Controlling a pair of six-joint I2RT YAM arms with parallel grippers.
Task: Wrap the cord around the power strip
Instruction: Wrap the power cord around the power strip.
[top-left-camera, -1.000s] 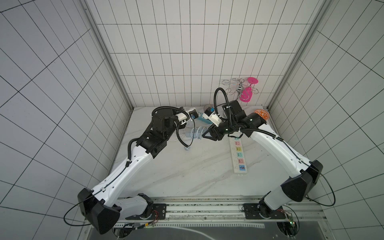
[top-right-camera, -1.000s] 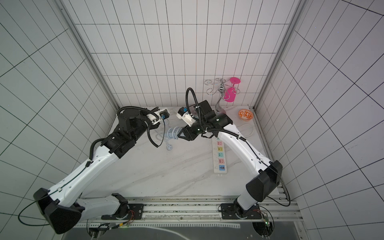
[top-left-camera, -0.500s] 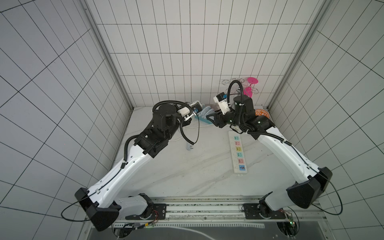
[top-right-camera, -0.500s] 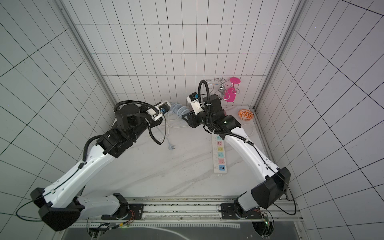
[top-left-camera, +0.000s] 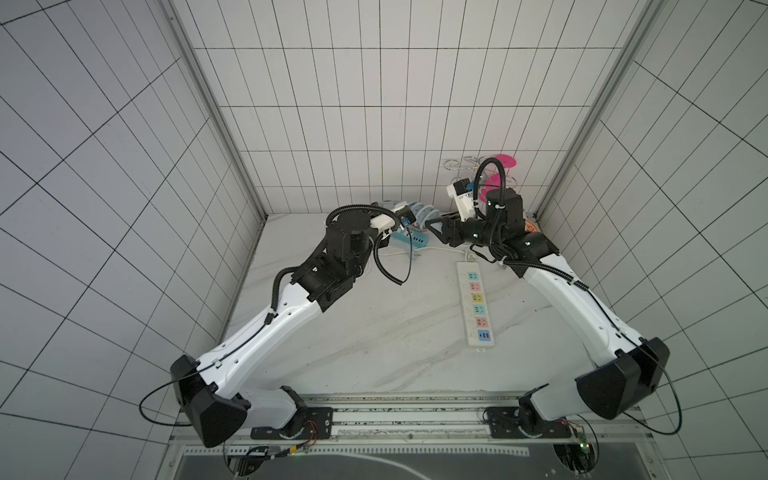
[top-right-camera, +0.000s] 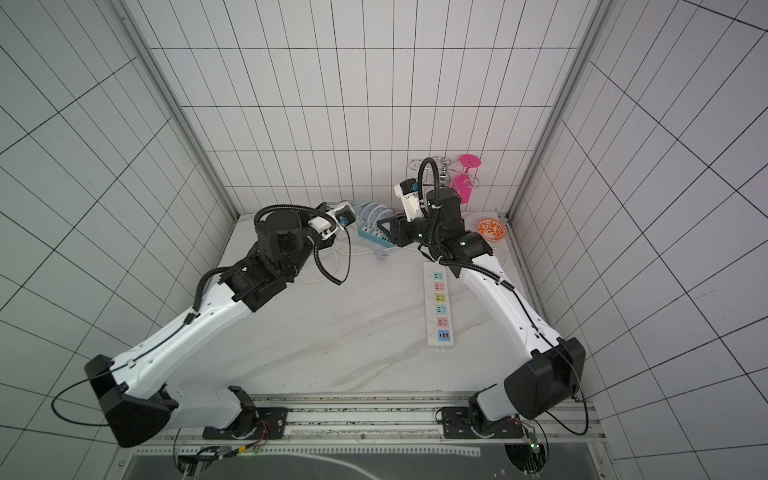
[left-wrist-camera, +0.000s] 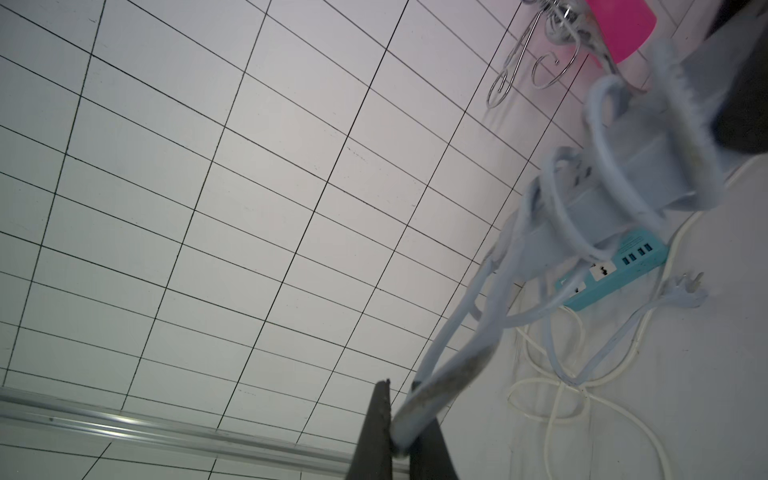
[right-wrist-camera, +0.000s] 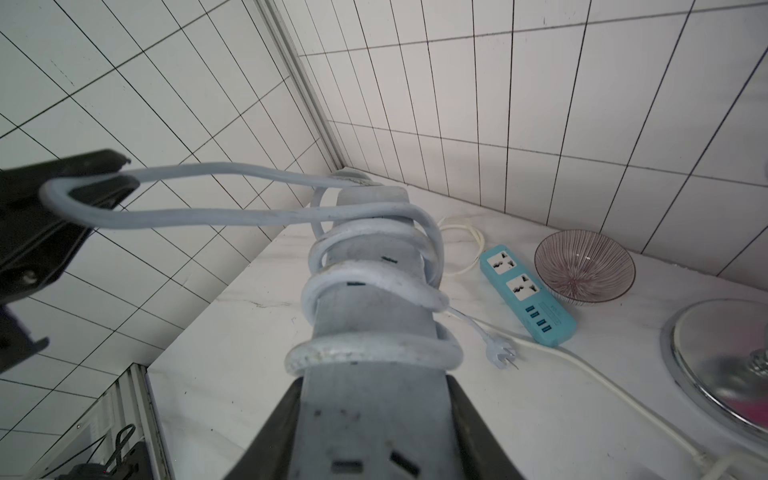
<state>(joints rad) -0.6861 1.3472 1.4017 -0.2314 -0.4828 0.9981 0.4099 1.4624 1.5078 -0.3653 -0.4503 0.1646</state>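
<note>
Pale grey-blue power strip (right-wrist-camera: 370, 322) is off the table, in the air close to the teal strip (right-wrist-camera: 528, 295). The right gripper (right-wrist-camera: 374, 399) is clamped on one end of it, a finger on each long side and tight against the casing. The rest of the body sticks out past the tips.

The cord (right-wrist-camera: 374, 353) makes several loose, unevenly spaced turns round the body, the nearest just off the right fingertips. From the far end two strands run side by side to the left gripper (left-wrist-camera: 400, 417). Its jaws are pressed together on the fold of that loop, pinching it. The loop hangs clear of the table.

The plug (right-wrist-camera: 500, 353) lies flat on the table just beside the teal strip's USB end, with its tail running up to the wound strip.

Around the teal strip:
- A ribbed glass bowl (right-wrist-camera: 584, 266) sits just beside it.
- Thin white cords (left-wrist-camera: 552, 399) lie looped on the table next to it.
- The long white strip (top-left-camera: 476, 309) with coloured sockets lies apart from it, on the robot-base side.

Writing: there is small print on the teal strip's face next to the USB ports, too small to read. The dark marks on the grey-blue casing can't be made out either.
</note>
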